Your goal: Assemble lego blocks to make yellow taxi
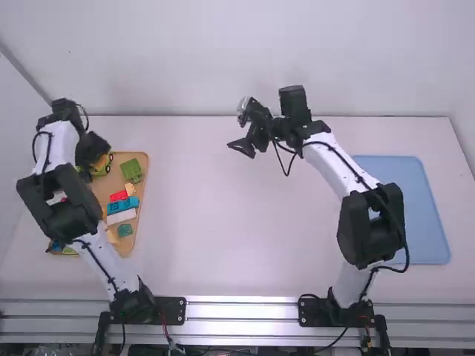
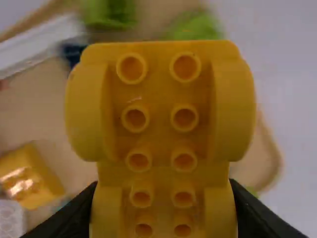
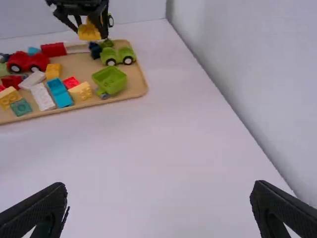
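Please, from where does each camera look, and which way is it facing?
High view: above and behind left arm and right arm, facing forward and down; both show.
Left wrist view: on that wrist, facing down past left gripper and yellow piece to tray.
Right wrist view: on that wrist, facing left across table; right gripper open, left gripper beyond.
Shared: high and right wrist views both show tray and left gripper.

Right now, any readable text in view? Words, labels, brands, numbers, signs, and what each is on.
None readable.
Yellow car body: no print on the visible underside, only hollow tubes.
Small yellow block: pale patches, too unclear to tell if print.
Blue mat: no visible text.
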Robot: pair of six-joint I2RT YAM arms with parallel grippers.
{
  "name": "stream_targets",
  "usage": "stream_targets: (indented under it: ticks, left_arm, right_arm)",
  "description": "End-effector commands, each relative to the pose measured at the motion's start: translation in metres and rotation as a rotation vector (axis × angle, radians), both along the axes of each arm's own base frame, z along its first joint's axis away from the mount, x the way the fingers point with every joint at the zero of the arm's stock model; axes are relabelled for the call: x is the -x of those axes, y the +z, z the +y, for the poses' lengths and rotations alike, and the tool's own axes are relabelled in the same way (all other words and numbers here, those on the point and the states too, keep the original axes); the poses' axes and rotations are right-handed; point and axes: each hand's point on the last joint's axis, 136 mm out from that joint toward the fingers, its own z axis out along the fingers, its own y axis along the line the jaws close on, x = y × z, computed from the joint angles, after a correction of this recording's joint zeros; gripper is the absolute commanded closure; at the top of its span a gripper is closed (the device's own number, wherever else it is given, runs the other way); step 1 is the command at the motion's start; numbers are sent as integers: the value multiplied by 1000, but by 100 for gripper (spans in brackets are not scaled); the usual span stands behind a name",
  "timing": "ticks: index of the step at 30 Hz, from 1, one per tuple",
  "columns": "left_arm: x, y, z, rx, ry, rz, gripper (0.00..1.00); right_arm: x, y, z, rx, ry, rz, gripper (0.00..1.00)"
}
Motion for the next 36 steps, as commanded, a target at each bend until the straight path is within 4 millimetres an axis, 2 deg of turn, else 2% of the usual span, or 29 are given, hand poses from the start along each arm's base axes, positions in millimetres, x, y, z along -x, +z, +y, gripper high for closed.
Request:
stream_targets:
  ticks: [1, 5, 7, 10, 11, 13, 17, 18, 19, 21, 27, 28, 29, 32, 33, 35, 36]
  left_arm:
    - [-22, 29, -69, -61, -444, -81, 94]
    - [-28, 31, -149, -113, -911, -109, 86]
    - [-17, 22, -208, -100, -1219, -86, 85]
    - [14, 5, -279, -95, -1648, -25, 89]
    - [19, 0, -291, -106, -1723, -13, 90]
    - [34, -17, -331, -161, -1952, 14, 89]
    - [64, -47, -373, -298, -2342, 98, 85]
    - [73, -54, -383, -332, -2445, 110, 88]
    - [74, -55, -384, -337, -2461, 111, 88]
    - [89, -74, -399, -403, -2614, 125, 94]
    - [106, -101, -410, -429, -2670, 105, 88]
    - [109, -104, -412, -405, -2662, 84, 84]
    - [112, -105, -415, -375, -2651, 56, 75]
    - [116, -106, -419, -343, -2642, 34, 64]
    - [114, -106, -418, -340, -2618, 33, 46]
    - [110, -105, -418, -348, -2584, 30, 32]
    - [104, -104, -421, -352, -2527, 12, 1]
  right_arm:
    - [-2, 42, -16, -30, -29, -67, 1]
    - [-4, 47, -38, -23, -74, -48, 1]
    - [-5, 51, -50, -20, -98, -42, 2]
    - [-2, 60, -70, -5, -124, -57, 1]
    - [0, 63, -75, -1, -131, -57, 2]
    - [10, 74, -91, 7, -150, -55, 1]
    - [32, 92, -117, -24, -137, -41, 2]
    - [39, 96, -125, -37, -137, -28, 2]
    - [40, 96, -126, -39, -137, -27, 1]
    - [52, 98, -144, -58, -144, -14, 2]
    - [58, 81, -163, -101, -199, -7, 2]
    - [59, 77, -164, -104, -219, -8, 2]
    - [58, 73, -165, -106, -247, -11, 2]
    - [55, 67, -166, -103, -310, -33, 2]
    - [54, 66, -165, -104, -331, -44, 2]
    - [55, 66, -163, -107, -339, -52, 2]
    - [58, 68, -159, -115, -334, -60, 2]
